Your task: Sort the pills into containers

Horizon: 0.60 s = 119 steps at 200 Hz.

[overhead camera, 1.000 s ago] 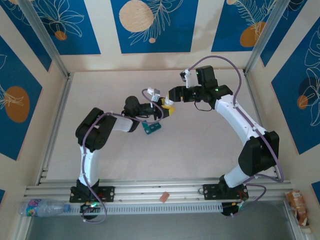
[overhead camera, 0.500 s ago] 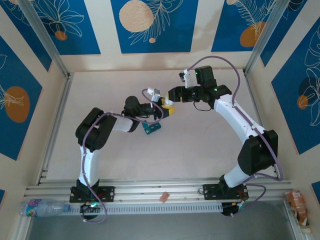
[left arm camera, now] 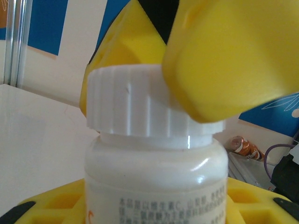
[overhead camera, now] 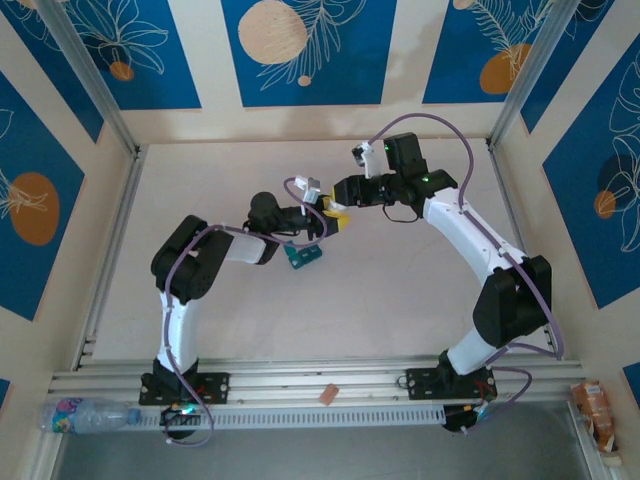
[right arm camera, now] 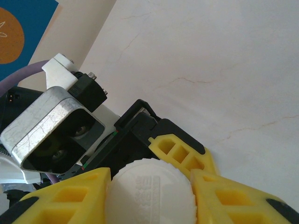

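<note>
My left gripper [overhead camera: 332, 219] is shut on a small white bottle [left arm camera: 154, 172], holding it upright between its yellow fingers [left arm camera: 42, 205]. The ribbed white cap [right arm camera: 149, 191] faces my right wrist camera. My right gripper [right arm camera: 149, 198] is closing on that cap, one yellow finger [right arm camera: 70, 196] on each side; in the left wrist view one of those fingers [left arm camera: 233, 56] overlaps the cap [left arm camera: 140, 112]. In the top view the right gripper [overhead camera: 341, 194] meets the left one mid-table. The dark teal containers [overhead camera: 304, 256] lie on the table just below the left gripper. The pills are hidden.
A plastic water bottle [overhead camera: 85, 412] lies at the near left by the rail. A small orange piece [overhead camera: 327, 394] rests on the front rail. A snack packet [overhead camera: 597, 408] is at the near right. Aluminium posts and walls frame the pale table [overhead camera: 400, 300].
My right gripper has shifted slightly left onto the bottle's top and its fingers have closed in on the cap. The left arm and bottle have stayed put.
</note>
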Motion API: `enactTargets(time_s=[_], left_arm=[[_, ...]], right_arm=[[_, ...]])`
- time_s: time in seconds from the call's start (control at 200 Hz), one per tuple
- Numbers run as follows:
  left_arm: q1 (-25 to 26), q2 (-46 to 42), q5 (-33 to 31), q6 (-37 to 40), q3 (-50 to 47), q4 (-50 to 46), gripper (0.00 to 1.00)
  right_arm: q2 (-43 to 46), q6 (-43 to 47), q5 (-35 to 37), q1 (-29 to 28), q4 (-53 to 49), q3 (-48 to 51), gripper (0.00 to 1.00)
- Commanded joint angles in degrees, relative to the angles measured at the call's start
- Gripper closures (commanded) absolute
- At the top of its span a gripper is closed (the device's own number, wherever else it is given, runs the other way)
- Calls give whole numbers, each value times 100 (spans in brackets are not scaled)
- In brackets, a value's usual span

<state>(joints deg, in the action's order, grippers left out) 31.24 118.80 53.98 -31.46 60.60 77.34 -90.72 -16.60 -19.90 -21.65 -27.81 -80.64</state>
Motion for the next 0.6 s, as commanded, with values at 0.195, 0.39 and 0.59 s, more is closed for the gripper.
enactTargets(time_s=[0.195, 0.39, 0.59], left_arm=[[16, -172, 22, -16, 118, 325, 100], [31, -186, -1, -17, 129, 320, 100], [26, -156, -1, -14, 153, 319, 100]], right_arm=[[107, -1021, 1746, -725, -219, 268, 76], [133, -1877, 2619, -1178, 93, 642, 76], [175, -2040, 2722, -1212, 79, 578, 76]])
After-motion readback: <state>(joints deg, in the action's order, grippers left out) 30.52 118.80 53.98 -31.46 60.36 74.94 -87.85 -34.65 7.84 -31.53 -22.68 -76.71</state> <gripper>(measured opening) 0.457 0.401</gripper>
